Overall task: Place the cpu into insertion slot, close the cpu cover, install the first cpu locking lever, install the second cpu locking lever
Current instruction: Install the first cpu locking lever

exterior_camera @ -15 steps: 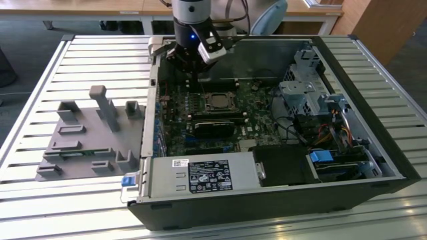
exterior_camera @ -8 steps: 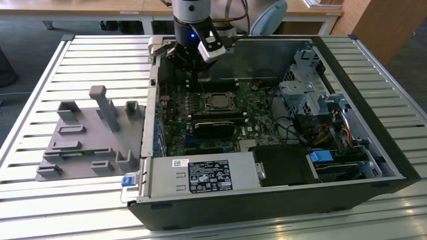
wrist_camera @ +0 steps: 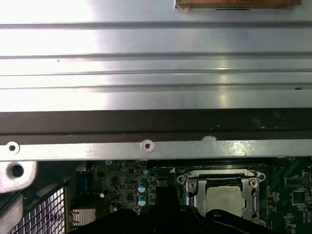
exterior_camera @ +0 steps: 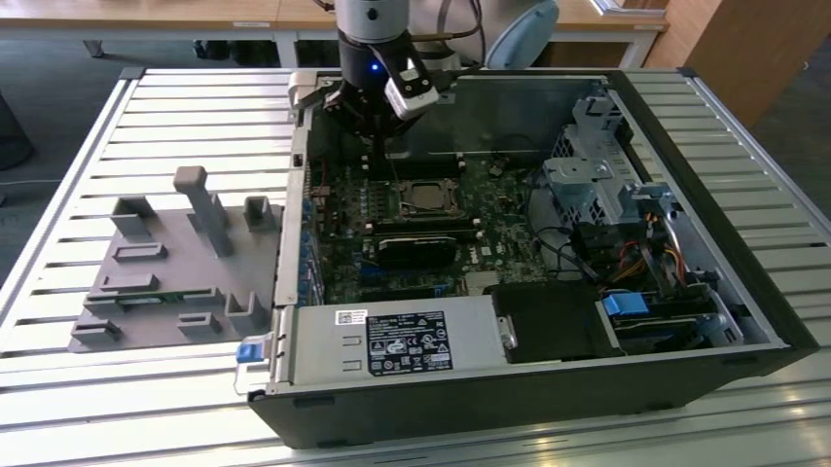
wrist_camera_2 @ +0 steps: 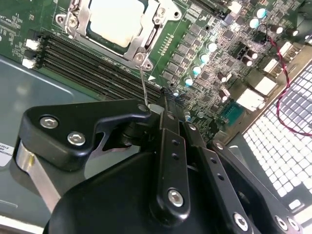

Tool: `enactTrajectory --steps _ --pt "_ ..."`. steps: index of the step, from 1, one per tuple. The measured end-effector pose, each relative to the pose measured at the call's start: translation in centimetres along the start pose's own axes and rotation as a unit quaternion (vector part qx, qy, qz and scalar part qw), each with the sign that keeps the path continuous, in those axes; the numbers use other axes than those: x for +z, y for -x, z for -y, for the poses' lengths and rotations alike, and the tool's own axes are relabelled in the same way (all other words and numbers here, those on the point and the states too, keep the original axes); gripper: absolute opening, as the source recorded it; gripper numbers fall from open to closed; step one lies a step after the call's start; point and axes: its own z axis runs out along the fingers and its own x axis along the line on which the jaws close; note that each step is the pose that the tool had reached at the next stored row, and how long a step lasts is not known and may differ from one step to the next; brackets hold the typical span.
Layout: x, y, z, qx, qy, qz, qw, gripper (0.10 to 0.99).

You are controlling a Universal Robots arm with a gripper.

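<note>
The fingers [wrist_camera_2: 165, 122] of the gripper [wrist_camera_2: 155, 106] are closed on the free end of a thin cpu locking lever [wrist_camera_2: 143, 80]. The wire-like lever rises from a corner of the socket frame to the fingertips. In the exterior view the gripper [exterior_camera: 377, 134] hangs in the upper middle of the frame, over the far edge of the open computer case [exterior_camera: 727, 292].

At the exterior view's left, a grey plastic fixture tray [exterior_camera: 156, 282] with upright posts lies on the slatted metal table [exterior_camera: 78, 146], just beside the case. Inside the case, the green motherboard [exterior_camera: 344, 263] fills the left and middle part. The cpu [exterior_camera: 422, 197] sits in the insertion slot [exterior_camera: 403, 187] near the middle of the frame, below and to the right of the gripper. Its dull silver face shows through the window of the cpu cover [wrist_camera_2: 80, 22], which lies flat around it. A black module [exterior_camera: 418, 248] lies just below the socket. A silver power supply [exterior_camera: 389, 341] with a label occupies the lower middle. At the exterior view's right stand a metal drive cage [exterior_camera: 585, 185], coloured cables [exterior_camera: 656, 258] and a blue tab [exterior_camera: 626, 304].

In the second wrist view, long black memory slots [wrist_camera_2: 83, 58] run beside the socket, and a red wire [wrist_camera_2: 278, 63] crosses the board's far side. In the first wrist view the cpu [wrist_camera: 223, 201] lies near the case's metal wall [wrist_camera: 219, 148].
</note>
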Motion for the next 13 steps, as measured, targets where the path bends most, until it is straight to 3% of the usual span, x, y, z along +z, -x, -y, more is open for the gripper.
enactTrajectory --steps 7,13 --pt "0.05 0.20 -0.13 0.000 0.0000 0.0000 1.0000 0.106" --pt "0.11 0.96 -0.20 0.000 0.0000 0.0000 1.0000 0.106"
